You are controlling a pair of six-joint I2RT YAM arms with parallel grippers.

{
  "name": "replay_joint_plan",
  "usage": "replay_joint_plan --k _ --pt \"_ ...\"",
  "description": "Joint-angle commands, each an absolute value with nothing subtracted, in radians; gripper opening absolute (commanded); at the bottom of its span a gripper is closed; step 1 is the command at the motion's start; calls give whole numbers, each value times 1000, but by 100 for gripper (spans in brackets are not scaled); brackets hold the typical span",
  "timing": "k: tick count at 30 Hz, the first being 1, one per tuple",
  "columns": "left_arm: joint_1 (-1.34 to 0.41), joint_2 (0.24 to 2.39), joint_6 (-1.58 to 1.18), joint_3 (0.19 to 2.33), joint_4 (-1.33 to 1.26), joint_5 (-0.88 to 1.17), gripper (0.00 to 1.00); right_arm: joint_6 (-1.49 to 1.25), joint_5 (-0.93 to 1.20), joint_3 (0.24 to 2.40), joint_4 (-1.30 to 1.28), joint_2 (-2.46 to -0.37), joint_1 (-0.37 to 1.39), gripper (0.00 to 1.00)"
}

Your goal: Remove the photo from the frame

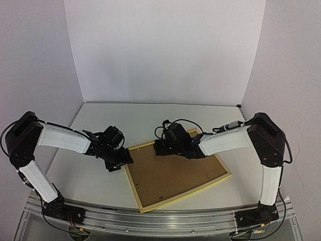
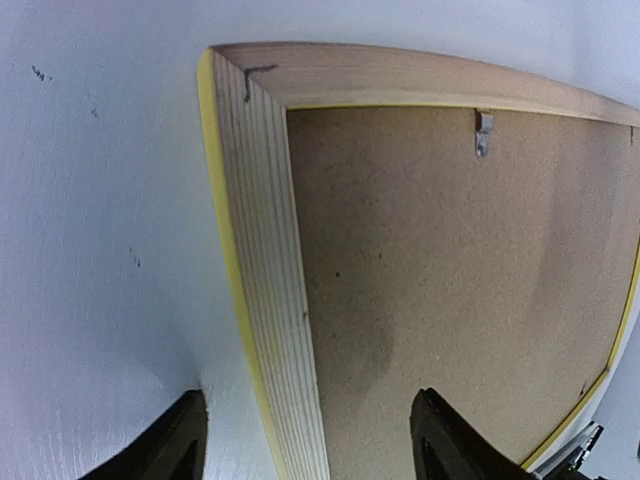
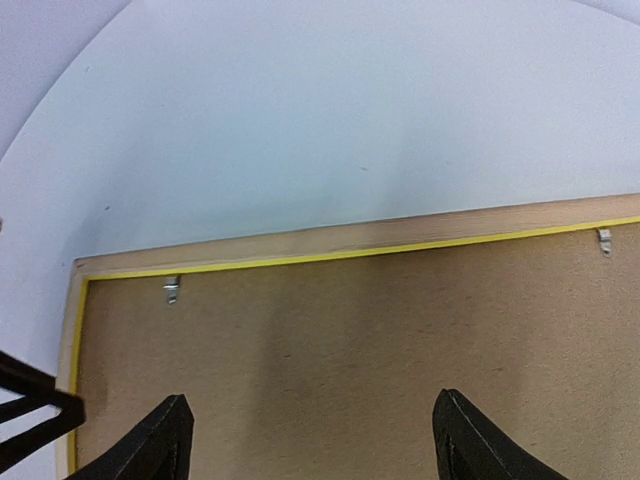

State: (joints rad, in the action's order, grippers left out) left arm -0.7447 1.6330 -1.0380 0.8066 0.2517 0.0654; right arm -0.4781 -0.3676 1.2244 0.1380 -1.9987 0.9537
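Frame (image 1: 186,194) face down, backing board (image 1: 175,173) uppermost; left claw (image 2: 310,440) and right claw (image 3: 310,440) both wide, empty. Next, probably: turning the clips (image 3: 172,290) ahead of the right claw.

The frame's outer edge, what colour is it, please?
Bright yellow; the frame shows best in the left wrist view.

Overhead view, wrist close-ups (shared: frame (image 1: 186,191))

No text, label, brand, number or sign to read anywhere. Only a small dark scribble on the pale wood corner of the frame (image 2: 268,240), not legible as any letter or digit, and nothing printed on the brown backing board (image 2: 450,270)
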Motion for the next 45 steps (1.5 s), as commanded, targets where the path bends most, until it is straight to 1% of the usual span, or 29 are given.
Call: replay_joint_plan --k 1,2,4,7,11,12,15,19,22,25,28,31,35,38,43,45 --pt "-747 1567 -924 892 493 -50 89 -516 -386 1172 15 -1876 935 82" --pt "-747 1562 -875 923 500 -68 96 -529 -410 1159 -29 -1843 934 84" --pt "-744 1573 -771 996 485 -92 100 -593 -448 1138 -134 -1782 929 86" --pt "-706 1662 -621 1101 442 -71 100 -728 -491 1100 -337 -1673 927 88" --pt "-635 1841 -457 1254 328 183 100 -923 -473 996 -560 -1490 925 89" --pt "-630 1891 -416 1302 324 218 100 -979 -450 965 -603 -1444 925 89" --pt "-629 2010 -275 1455 368 264 100 -1139 -342 853 -675 -1318 923 91" --pt "-628 2096 -132 1539 378 351 99 -1309 -234 724 -685 -1204 923 91" --pt "-627 2144 -78 1574 390 400 93 -1365 -222 663 -685 -1176 923 91" --pt "-629 2198 -60 1615 424 424 88 -1396 -250 645 -683 -1200 923 91" --pt "-630 2229 -54 1613 431 457 79 -1401 -322 674 -679 -1275 923 90" --pt "-630 2233 -62 1582 423 444 68 -1387 -373 734 -656 -1362 923 87" --pt "-632 2219 -77 1532 404 402 59 -1356 -386 787 -613 -1467 921 82" --pt "-634 2198 -89 1496 387 379 51 -1361 -379 779 -553 -1511 911 75" --pt "-635 2174 -105 1447 364 350 45 -1396 -333 739 -508 -1538 890 64" --pt "-635 2174 -112 1442 362 343 42 -1411 -334 719 -498 -1532 888 57"
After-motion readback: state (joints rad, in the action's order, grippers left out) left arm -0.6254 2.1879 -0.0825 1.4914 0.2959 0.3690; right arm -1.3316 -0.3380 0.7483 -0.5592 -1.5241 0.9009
